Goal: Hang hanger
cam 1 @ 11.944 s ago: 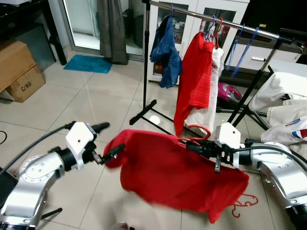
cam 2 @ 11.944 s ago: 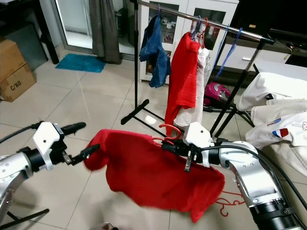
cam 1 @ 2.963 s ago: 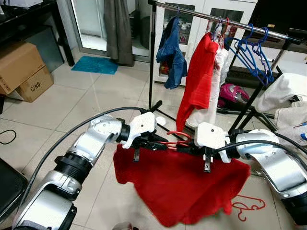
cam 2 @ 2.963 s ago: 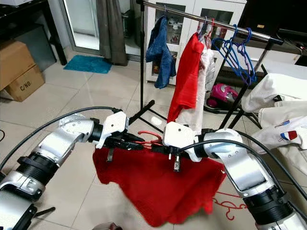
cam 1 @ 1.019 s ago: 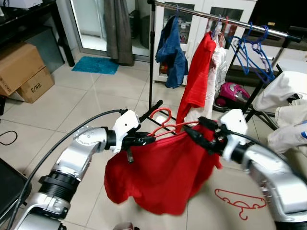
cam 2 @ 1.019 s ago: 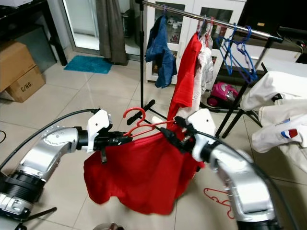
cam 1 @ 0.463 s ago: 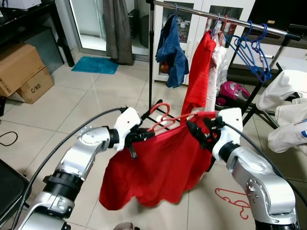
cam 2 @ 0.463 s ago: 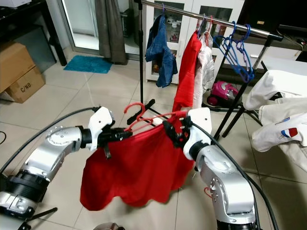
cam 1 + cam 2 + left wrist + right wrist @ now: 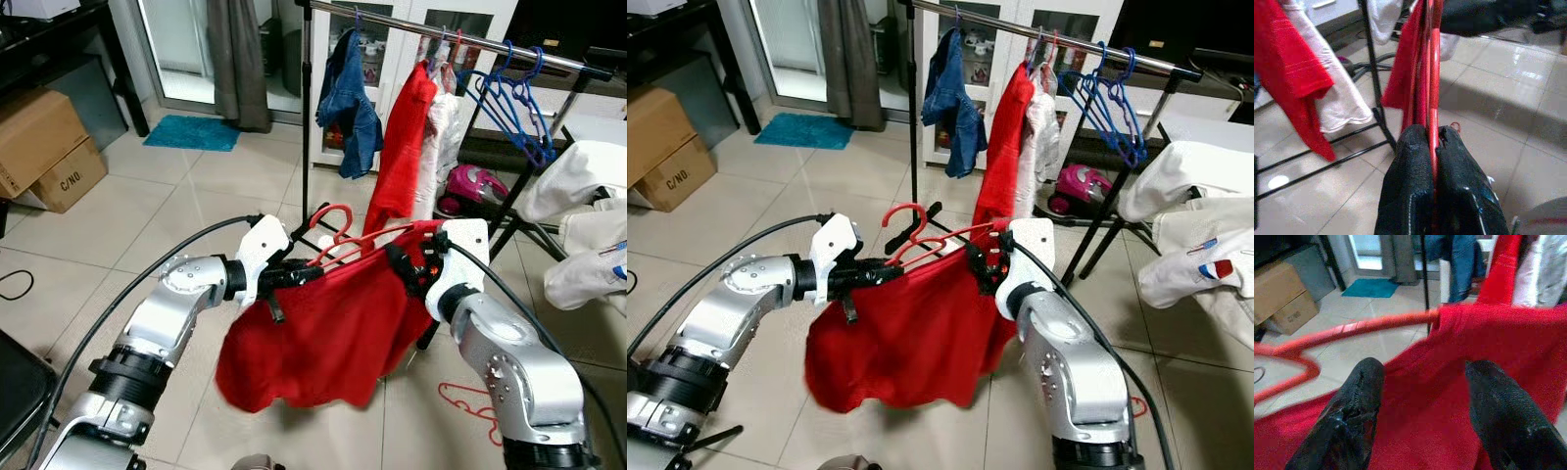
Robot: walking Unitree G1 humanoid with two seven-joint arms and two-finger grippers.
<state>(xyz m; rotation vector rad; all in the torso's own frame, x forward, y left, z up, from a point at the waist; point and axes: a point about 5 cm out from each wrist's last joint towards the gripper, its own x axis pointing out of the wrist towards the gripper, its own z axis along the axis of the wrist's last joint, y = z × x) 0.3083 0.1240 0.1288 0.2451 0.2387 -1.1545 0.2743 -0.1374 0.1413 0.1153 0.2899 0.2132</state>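
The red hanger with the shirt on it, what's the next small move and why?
Probably raise the red hanger toward the rail. The left end effector is shut on it, its hook is free and upright, the red shirt hangs from it, and the rail sits well above.

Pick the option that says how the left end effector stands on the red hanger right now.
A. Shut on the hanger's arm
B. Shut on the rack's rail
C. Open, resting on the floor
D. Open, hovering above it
A. In the left wrist view the left end effector has its two black fingers pressed together around the red hanger, which carries the red shirt.
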